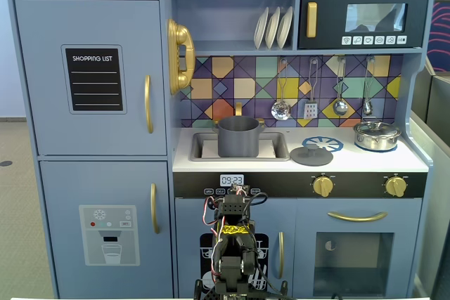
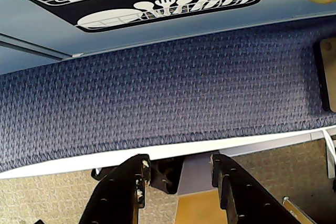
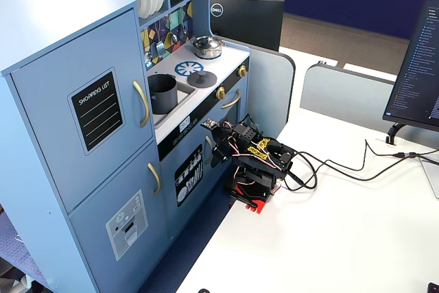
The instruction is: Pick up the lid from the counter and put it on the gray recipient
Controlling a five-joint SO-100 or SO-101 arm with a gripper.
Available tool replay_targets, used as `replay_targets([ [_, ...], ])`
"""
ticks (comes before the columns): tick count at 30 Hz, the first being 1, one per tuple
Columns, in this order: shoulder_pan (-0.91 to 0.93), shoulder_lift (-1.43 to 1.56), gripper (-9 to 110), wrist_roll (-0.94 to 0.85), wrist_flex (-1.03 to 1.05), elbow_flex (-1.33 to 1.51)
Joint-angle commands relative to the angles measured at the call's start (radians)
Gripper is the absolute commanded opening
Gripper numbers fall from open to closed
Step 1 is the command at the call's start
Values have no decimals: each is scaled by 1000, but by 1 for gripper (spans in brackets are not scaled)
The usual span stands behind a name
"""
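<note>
One matte gray disc lid [image 1: 311, 154] lies flat beside one matte gray cylindrical pot [image 1: 238, 136] in the sink. One shiny steel pot [image 1: 377, 135] sits apart. The gripper [image 2: 178, 174] fingers stand apart, empty.

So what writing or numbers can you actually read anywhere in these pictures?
"SHOPPING LIST": chalkboard on the upper fridge door.
"09:23": clock display below the counter.
"DELL": back of the monitor behind the toy kitchen.
Microwave buttons, clock buttons and computer screen text: too small to read.

Arm body: black plastic build.
We note a black arm [image 3: 252, 154] with yellow markings, red base clamp, red-and-white wiring, black cables; gripper [image 2: 178, 174] has 2 black, scuffed fingers.
</note>
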Motion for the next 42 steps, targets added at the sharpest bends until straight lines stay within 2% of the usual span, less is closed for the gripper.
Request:
replay_targets([
  [1,51,-11,0,-2,176,0],
  [16,72,-11,0,-40,175,-23],
  [19,101,-97,0,-41,150,-204],
  [24,242,-298,0,-141,31,-650],
  [27,359,-348,0,-172,-124,-811],
  [29,437,-341,0,-176,-304,-819],
  [33,537,-281,0,-115,-824,-644],
  [36,563,-276,1,-83,-1106,-520],
  [39,600,-316,4,-94,-1301,-425],
  [42,623,-370,5,-83,-1327,-417],
])
